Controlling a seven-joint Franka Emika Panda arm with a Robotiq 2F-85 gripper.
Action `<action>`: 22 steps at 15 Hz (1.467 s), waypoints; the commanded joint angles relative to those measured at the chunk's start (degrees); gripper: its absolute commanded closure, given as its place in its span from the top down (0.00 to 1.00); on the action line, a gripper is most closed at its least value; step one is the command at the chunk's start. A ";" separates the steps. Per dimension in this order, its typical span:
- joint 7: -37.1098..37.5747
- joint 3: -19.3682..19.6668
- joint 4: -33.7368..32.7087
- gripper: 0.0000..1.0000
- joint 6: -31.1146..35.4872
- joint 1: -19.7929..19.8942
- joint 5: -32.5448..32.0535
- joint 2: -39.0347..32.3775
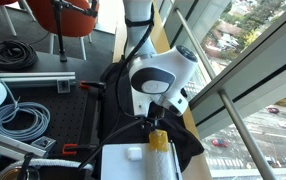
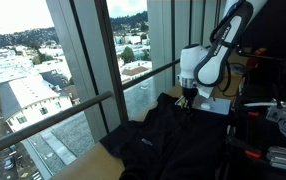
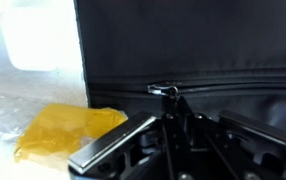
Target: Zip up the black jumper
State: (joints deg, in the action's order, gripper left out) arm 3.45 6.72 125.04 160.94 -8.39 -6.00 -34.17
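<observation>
The black jumper (image 2: 168,138) lies spread on the table by the window; it also shows in an exterior view (image 1: 187,143) and fills the wrist view (image 3: 193,45). Its zip line runs across the wrist view, with the metal zip pull (image 3: 163,90) on it. My gripper (image 3: 173,104) points down onto the jumper, fingers closed together on the zip pull. It shows in both exterior views (image 1: 155,119) (image 2: 186,101), its tips pressed into the fabric.
A yellow crumpled object (image 3: 68,130) (image 1: 159,140) and a white block (image 1: 123,160) lie beside the jumper. Coiled black cables (image 1: 11,55), grey cables (image 1: 23,120) and an orange chair (image 1: 71,15) stand behind. The window glass and rail (image 2: 73,105) border the table.
</observation>
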 commanded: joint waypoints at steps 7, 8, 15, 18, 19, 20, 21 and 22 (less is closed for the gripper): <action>4.15 5.62 2.30 0.02 -1.33 -5.36 -8.13 4.21; 4.60 5.88 2.50 0.02 -1.40 -6.05 -9.00 4.68; 8.30 5.88 3.36 0.02 -1.83 -10.56 -13.95 5.69; 9.50 5.45 3.76 0.02 -2.15 -12.32 -15.33 5.90; 9.72 5.19 3.70 0.02 -2.36 -12.88 -15.52 6.00; 9.97 4.96 3.58 0.02 -2.58 -13.38 -15.66 6.05; 9.98 4.68 3.44 0.02 -2.72 -13.78 -15.73 6.04; 9.90 4.35 3.38 0.02 -2.95 -14.10 -15.65 6.21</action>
State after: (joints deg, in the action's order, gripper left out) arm 11.61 11.91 127.92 160.27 -20.86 -20.11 -30.34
